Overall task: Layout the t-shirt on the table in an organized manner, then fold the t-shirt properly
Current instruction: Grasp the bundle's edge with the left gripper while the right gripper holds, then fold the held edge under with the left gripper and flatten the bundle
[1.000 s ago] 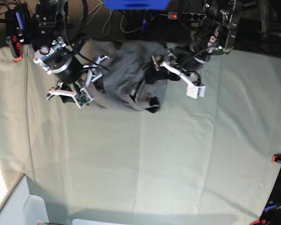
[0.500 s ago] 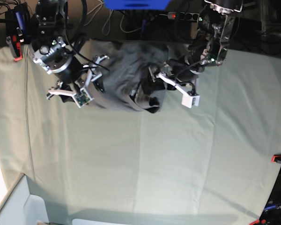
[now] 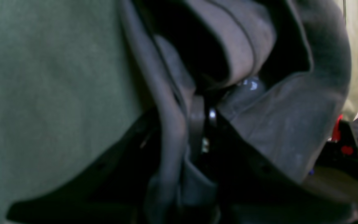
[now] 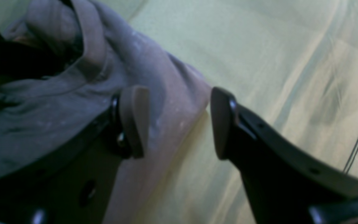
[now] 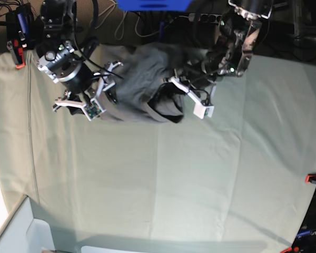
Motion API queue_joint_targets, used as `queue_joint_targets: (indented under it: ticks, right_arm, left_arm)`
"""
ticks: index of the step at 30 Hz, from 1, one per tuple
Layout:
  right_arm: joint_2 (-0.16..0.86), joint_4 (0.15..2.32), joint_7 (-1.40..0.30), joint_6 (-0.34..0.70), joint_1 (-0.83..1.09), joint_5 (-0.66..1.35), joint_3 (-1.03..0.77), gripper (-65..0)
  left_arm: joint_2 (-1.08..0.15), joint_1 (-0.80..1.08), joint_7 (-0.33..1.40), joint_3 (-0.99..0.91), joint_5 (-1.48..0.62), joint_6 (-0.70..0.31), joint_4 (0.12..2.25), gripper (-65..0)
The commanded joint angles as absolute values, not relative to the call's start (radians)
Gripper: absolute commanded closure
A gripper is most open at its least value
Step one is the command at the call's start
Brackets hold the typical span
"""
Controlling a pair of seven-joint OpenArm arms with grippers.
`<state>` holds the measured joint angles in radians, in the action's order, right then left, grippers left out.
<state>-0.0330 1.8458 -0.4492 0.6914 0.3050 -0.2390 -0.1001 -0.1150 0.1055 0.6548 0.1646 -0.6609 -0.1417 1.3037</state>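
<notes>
The dark grey t-shirt [image 5: 139, 79] lies crumpled at the far middle of the pale green table [image 5: 174, 174]. My left gripper [image 5: 167, 90] is at the shirt's right side. In the left wrist view it [image 3: 202, 124] is shut on a bunched fold of the t-shirt [image 3: 291, 118]. My right gripper [image 5: 109, 96] is at the shirt's left edge. In the right wrist view it [image 4: 179, 124] is open and well above the table [image 4: 275, 62]. One fingertip [image 4: 134, 121] rests over the t-shirt [image 4: 73, 102], and the shirt's edge lies between the jaws.
Red clips hold the cloth at the far left [image 5: 18, 60] and the right edge [image 5: 313, 178]. A white box [image 5: 26, 232] stands at the near left corner. Cables and a power strip [image 5: 205, 18] lie behind the table.
My left arm has moved down onto the shirt's right side, and the fold there has bunched up under it. The right arm has not moved.
</notes>
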Motion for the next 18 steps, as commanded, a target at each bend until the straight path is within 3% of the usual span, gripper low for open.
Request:
queue_joint_targets:
  ticks: [1, 9, 18]
  right_arm:
    - [-0.033, 1.862, -0.426, 0.698, 0.294, -0.228, -0.101, -29.4]
    - [-0.03, 1.862, -0.429, 0.698, 0.285, -0.231, -0.114, -29.4]
    - [-0.03, 1.862, -0.423, 0.698, 0.255, -0.228, -0.317, -29.2]
  left_arm:
    - [-0.108, 0.056, 0.68, 0.173, -0.619, -0.131, 1.296, 0.0]
    - [-0.107, -0.237, 0.714, 0.481, -0.437, -0.133, 1.124, 0.0]
    - [-0.005, -0.501, 0.653, 0.771, -0.403, -0.133, 0.978, 0.0]
